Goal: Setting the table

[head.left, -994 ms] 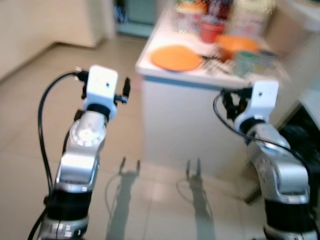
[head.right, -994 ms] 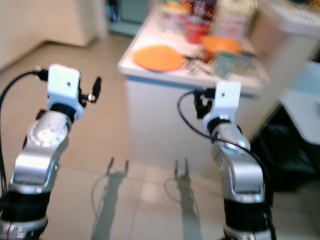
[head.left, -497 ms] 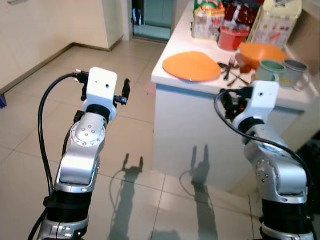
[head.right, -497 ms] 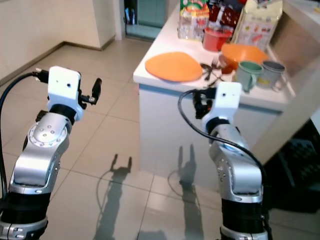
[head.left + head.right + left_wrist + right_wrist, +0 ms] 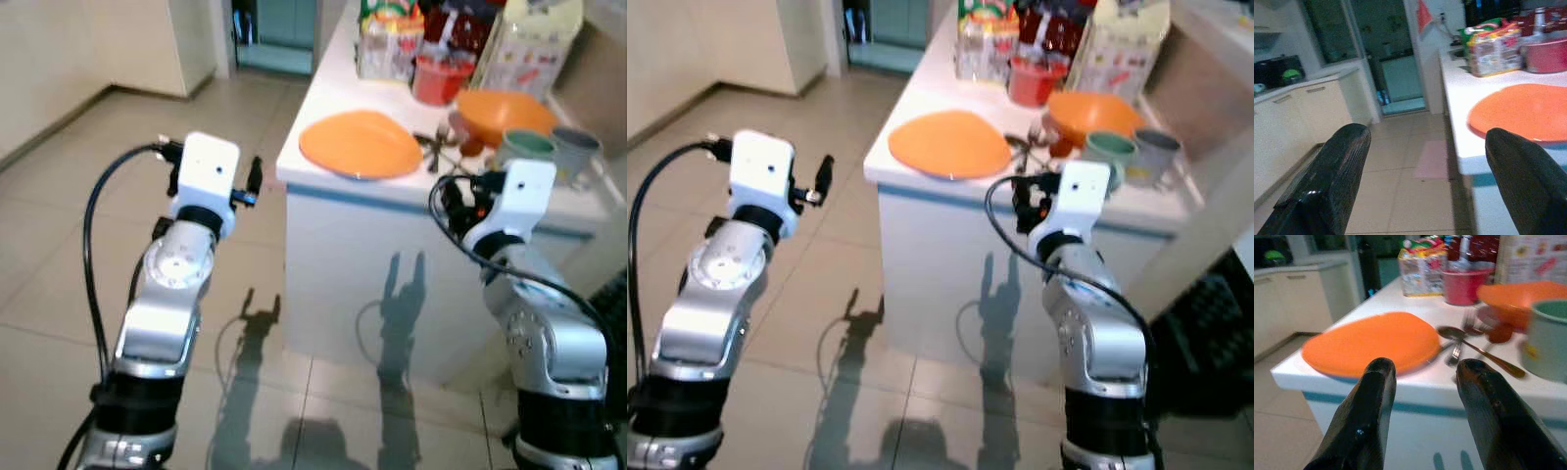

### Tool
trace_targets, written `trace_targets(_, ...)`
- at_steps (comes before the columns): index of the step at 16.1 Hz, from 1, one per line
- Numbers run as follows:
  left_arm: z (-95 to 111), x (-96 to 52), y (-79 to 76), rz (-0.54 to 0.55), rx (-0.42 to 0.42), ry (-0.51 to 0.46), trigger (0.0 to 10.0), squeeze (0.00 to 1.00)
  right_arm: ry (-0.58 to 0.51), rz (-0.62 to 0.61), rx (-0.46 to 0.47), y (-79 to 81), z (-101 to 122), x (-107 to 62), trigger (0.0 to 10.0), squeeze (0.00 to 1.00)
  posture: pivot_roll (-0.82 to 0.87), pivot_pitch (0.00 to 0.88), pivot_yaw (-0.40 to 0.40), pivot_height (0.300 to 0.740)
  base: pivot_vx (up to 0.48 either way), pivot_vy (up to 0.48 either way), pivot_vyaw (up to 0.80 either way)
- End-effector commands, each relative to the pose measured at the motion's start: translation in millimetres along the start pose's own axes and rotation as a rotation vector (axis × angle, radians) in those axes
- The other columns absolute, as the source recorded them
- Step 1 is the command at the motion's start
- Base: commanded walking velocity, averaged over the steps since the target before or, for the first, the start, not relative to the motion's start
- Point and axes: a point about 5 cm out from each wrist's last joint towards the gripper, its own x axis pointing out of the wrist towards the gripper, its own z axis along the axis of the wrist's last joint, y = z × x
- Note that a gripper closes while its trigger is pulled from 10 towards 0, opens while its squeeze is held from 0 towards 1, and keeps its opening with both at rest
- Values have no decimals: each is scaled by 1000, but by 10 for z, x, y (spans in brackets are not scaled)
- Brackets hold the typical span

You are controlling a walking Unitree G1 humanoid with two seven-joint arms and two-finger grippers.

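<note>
**Both grippers raised before the white counter, nothing held**

On the left, the left gripper [image 5: 1420, 181] is lifted in front of the robot, out over the tiled floor [image 5: 59, 255] and just off the counter's left corner. Its two black fingers [image 5: 1327, 181] stand wide apart with nothing between them. Beyond them lie pale cabinets [image 5: 1308, 112] and a dark doorway [image 5: 1396, 63].

Next comes the white counter [image 5: 372, 255]. An orange plate [image 5: 359, 144] lies flat near its front left corner. Behind the plate stand a clear packet of goods [image 5: 389, 46] and a red pot [image 5: 437, 78]. Just right of the plate, a spoon [image 5: 1476, 348] and a fork [image 5: 1460, 343] lie loose on the top, touching or overlapping each other. Further right sits an orange bowl [image 5: 506, 110], and in front of it a green mug [image 5: 526, 147] with a grey mug [image 5: 575, 149] beside it. A tall printed carton [image 5: 534, 44] stands at the back.

On the right, the right gripper [image 5: 1422, 382] hovers at the counter's front edge, aimed at the plate and cutlery. Its fingers [image 5: 1374, 396] are parted by a moderate gap and hold nothing.
</note>
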Motion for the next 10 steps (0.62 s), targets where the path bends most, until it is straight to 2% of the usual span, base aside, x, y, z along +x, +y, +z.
trace_targets(1, 15, 1, 69, 22, 7, -2, 10000, 0, -8, 37, -4, 98, 26, 9, 10000, 0, 8, 0, -58, 740, 371, 0, 0)
trace_targets(8, 31, 34, 14, 15, -1, -9, 10000, 0, 1, 27, -12, 62, 26, 30, 10000, 0, -12, 0, -68, 740, 366, 0, 0)
trace_targets(10, 31, 46, -9, 19, -46, -3, 10000, 0, 1, 5, -43, 56, 50, 48, 10000, 0, -34, 0, -57, 740, 0, 0, 0)
